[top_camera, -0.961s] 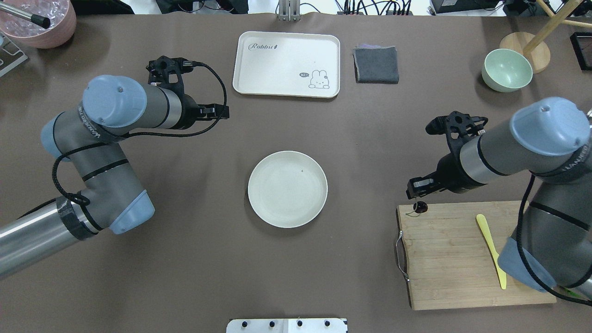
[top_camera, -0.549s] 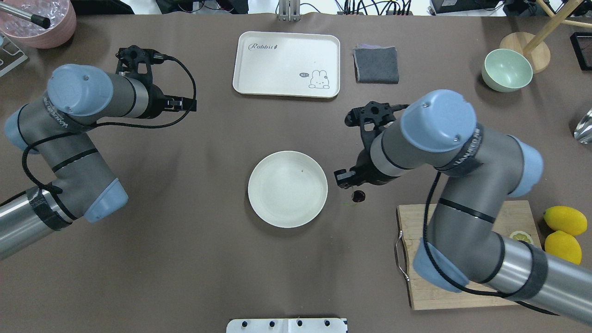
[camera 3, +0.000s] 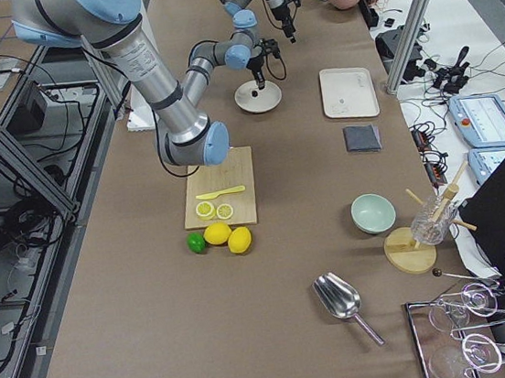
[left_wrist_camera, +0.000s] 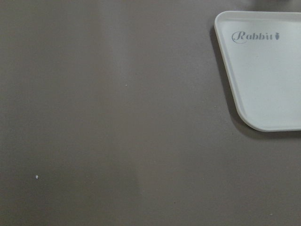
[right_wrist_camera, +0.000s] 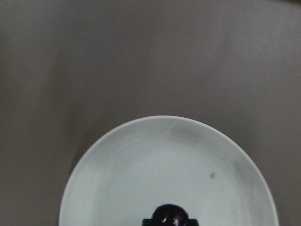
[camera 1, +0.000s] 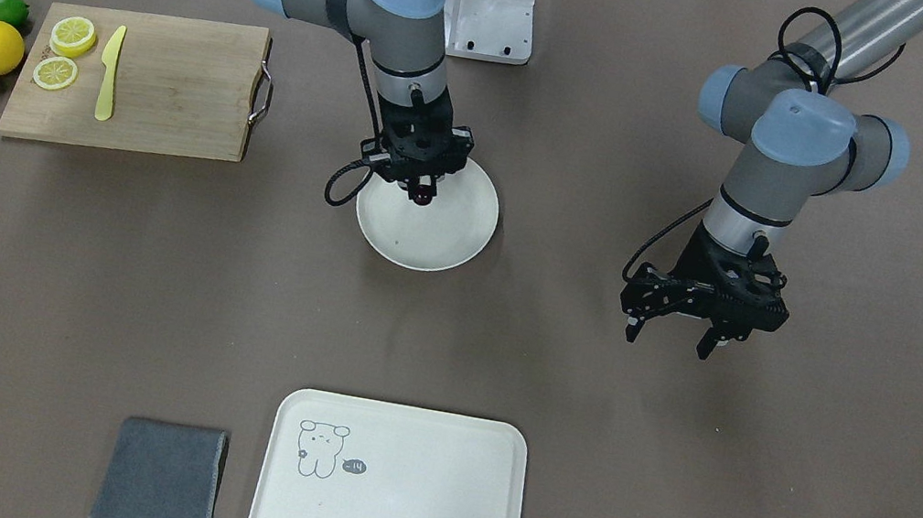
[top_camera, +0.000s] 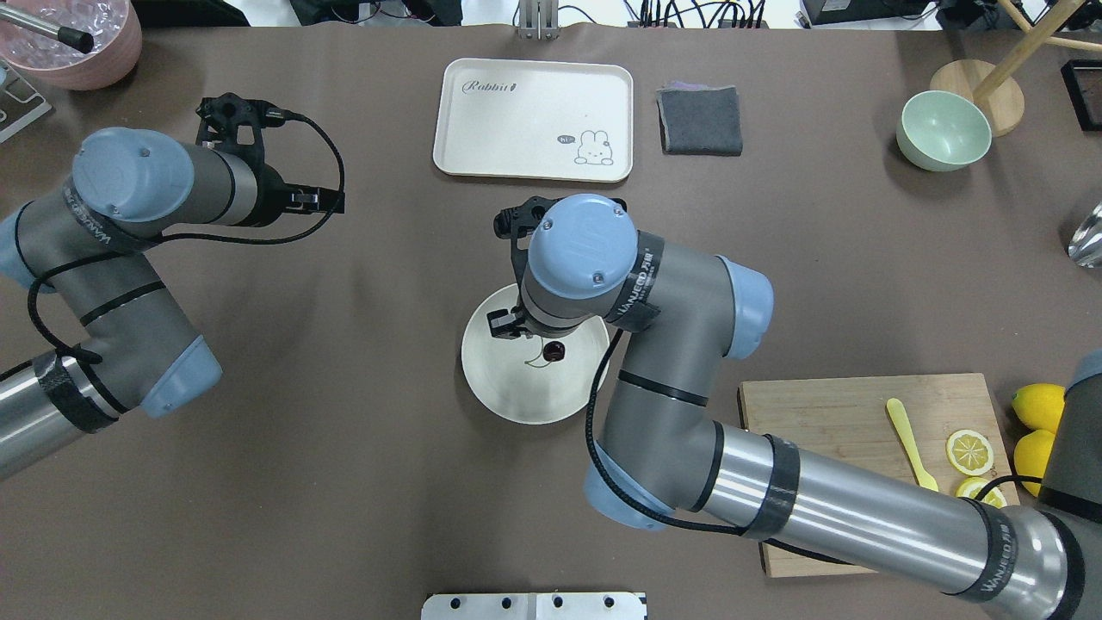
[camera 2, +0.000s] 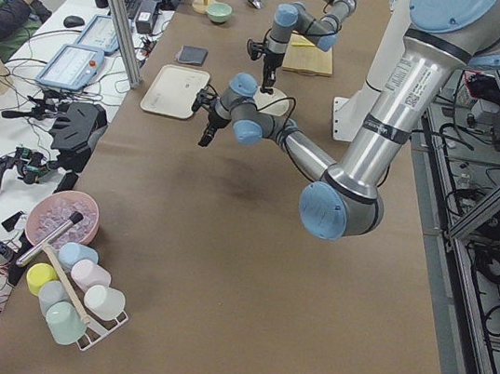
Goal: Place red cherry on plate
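The red cherry (top_camera: 554, 350) hangs dark and glossy just above the round off-white plate (top_camera: 516, 389), with my right gripper (camera 1: 423, 183) shut on it. In the right wrist view the cherry (right_wrist_camera: 170, 214) sits at the bottom edge between the fingertips, over the plate (right_wrist_camera: 141, 179), which has nothing lying in it. Whether the cherry touches the plate, I cannot tell. My left gripper (camera 1: 669, 333) hovers open and holds nothing, well to the plate's left over bare table.
A cream tray (top_camera: 534, 116) lies behind the plate, with a grey cloth (top_camera: 700, 120) and a pale green bowl (top_camera: 943, 129) to its right. A cutting board (top_camera: 826, 413) at the front right carries a yellow knife (top_camera: 913, 452) and lemon slices (top_camera: 968, 450), with lemons (top_camera: 1046, 406) beside it.
My right arm has swung left from the cutting board's corner, carrying the cherry across the table to over the plate. The left arm has drawn back to the left.
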